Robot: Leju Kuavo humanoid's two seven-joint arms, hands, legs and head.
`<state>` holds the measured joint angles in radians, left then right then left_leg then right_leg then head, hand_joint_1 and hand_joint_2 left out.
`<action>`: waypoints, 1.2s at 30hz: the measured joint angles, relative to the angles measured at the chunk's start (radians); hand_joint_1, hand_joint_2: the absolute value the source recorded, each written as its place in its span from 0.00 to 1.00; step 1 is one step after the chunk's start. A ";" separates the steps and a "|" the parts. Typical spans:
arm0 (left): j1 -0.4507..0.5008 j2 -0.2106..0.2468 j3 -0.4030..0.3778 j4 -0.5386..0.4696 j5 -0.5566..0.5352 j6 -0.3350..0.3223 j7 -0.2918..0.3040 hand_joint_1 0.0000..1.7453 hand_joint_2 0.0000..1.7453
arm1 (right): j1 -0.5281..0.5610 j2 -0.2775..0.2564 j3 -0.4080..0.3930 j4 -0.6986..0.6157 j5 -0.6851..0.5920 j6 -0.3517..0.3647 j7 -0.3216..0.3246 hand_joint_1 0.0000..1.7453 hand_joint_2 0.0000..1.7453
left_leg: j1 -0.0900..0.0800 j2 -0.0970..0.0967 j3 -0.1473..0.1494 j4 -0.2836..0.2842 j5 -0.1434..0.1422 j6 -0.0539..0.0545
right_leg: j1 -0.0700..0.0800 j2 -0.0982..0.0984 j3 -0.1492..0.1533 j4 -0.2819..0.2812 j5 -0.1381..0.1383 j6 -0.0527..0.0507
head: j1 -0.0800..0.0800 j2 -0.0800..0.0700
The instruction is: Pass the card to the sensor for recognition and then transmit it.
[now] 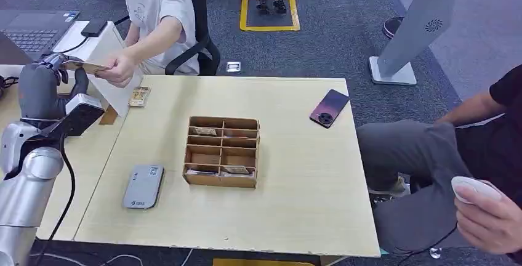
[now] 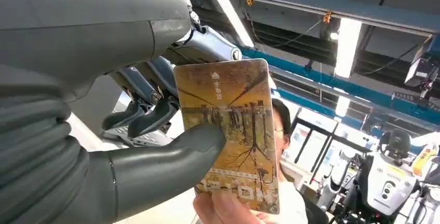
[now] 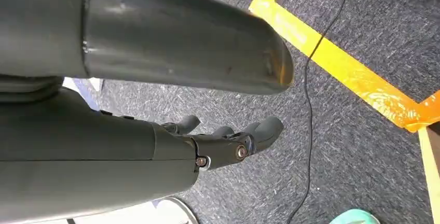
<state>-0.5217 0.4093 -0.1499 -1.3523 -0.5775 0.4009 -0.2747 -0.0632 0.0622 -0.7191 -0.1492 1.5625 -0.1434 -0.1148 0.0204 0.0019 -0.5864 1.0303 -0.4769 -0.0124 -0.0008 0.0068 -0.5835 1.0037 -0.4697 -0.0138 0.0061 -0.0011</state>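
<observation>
The card [image 2: 228, 136] is pinched between thumb and fingers of the raised left hand [image 1: 52, 69] while a person's hand [image 1: 120, 69] grips its far end, so the pinch should be loosened only once it is firmly taken.

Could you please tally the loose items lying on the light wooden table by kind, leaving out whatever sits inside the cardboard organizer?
Phone: 1
Grey card reader: 1
Cardboard organizer: 1
Loose card near the far left corner: 1
Total: 4
</observation>
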 joint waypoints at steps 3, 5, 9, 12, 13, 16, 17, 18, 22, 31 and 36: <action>0.001 0.001 0.000 0.000 0.000 0.000 0.000 1.00 1.00 | 0.000 0.000 0.000 0.000 0.000 0.000 0.000 0.00 0.00 | 0.000 0.000 0.000 0.000 0.000 0.000 | 0.000 0.000 0.000 0.000 0.000 0.000 | 0.000 0.000; 0.002 0.001 0.000 0.000 0.000 0.000 0.000 1.00 1.00 | 0.000 0.000 0.000 0.000 0.000 0.000 0.000 0.00 0.00 | 0.000 0.000 0.000 0.000 0.000 0.000 | 0.000 0.000 0.000 0.000 0.000 0.000 | 0.000 0.000; 0.006 0.002 -0.003 0.002 0.030 -0.005 -0.022 0.00 1.00 | 0.000 0.000 0.000 0.000 -0.002 0.000 -0.004 0.00 0.00 | 0.000 0.000 0.000 0.000 0.000 0.000 | 0.000 0.000 0.000 0.000 0.000 0.000 | 0.000 0.000; 0.012 0.002 -0.003 0.002 0.029 0.014 -0.024 0.00 1.00 | 0.000 0.000 0.000 0.000 -0.002 -0.002 -0.005 0.00 0.00 | 0.000 0.000 0.000 0.000 0.000 0.000 | 0.000 0.000 0.000 0.000 0.000 0.000 | 0.000 0.000; 0.013 0.002 -0.003 0.002 0.027 0.023 -0.024 0.00 1.00 | 0.000 0.000 0.000 0.000 -0.002 -0.002 -0.005 0.00 0.00 | 0.000 0.000 0.000 0.000 0.000 0.000 | 0.000 0.000 0.000 0.000 0.000 0.000 | 0.000 0.000; 0.013 0.000 -0.003 0.002 0.024 0.034 -0.024 0.00 1.00 | 0.000 0.000 0.000 0.000 -0.002 -0.002 -0.005 0.00 0.00 | 0.000 0.000 0.000 0.000 0.000 0.000 | 0.000 0.000 0.000 0.000 0.000 0.000 | 0.000 0.000; 0.013 0.000 -0.003 0.002 0.024 0.034 -0.024 0.00 1.00 | 0.000 0.000 0.000 0.000 -0.003 -0.002 -0.005 0.00 0.00 | 0.000 0.000 0.000 0.000 0.000 0.000 | 0.000 0.000 0.000 0.000 0.000 0.000 | 0.000 0.000; 0.013 -0.001 -0.003 0.002 0.024 0.034 -0.024 0.00 1.00 | 0.000 0.000 0.000 0.000 -0.003 -0.002 -0.005 0.00 0.00 | 0.000 0.000 0.000 0.000 0.000 0.000 | 0.000 0.000 0.000 0.000 0.000 0.000 | 0.000 0.000; 0.013 -0.001 -0.003 0.002 0.024 0.034 -0.024 0.00 1.00 | 0.000 0.000 0.000 0.000 -0.003 -0.002 -0.005 0.00 0.00 | 0.000 0.000 0.000 0.000 0.000 0.000 | 0.000 0.000 0.000 0.000 0.000 0.000 | 0.000 0.000; 0.014 -0.001 -0.003 0.002 0.024 0.033 -0.024 0.00 1.00 | 0.000 0.000 0.000 0.000 -0.003 -0.002 -0.005 0.00 0.00 | 0.000 0.000 0.000 0.000 0.000 0.000 | 0.000 0.000 0.000 0.000 0.000 0.000 | 0.000 0.000; 0.014 -0.001 -0.003 0.002 0.027 0.030 -0.024 0.00 1.00 | 0.000 0.000 0.000 0.000 -0.006 -0.005 -0.008 0.00 0.00 | 0.000 0.000 0.000 0.000 0.000 0.000 | 0.000 0.000 0.000 0.000 0.000 0.000 | 0.000 0.000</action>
<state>-0.5077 0.4086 -0.1526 -1.3504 -0.5501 0.4307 -0.2983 -0.0628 0.0622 -0.7187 -0.1488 1.5568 -0.1488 -0.1225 0.0204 0.0018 -0.5863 1.0303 -0.4769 -0.0124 -0.0008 0.0067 -0.5835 1.0037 -0.4696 -0.0138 0.0061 -0.0011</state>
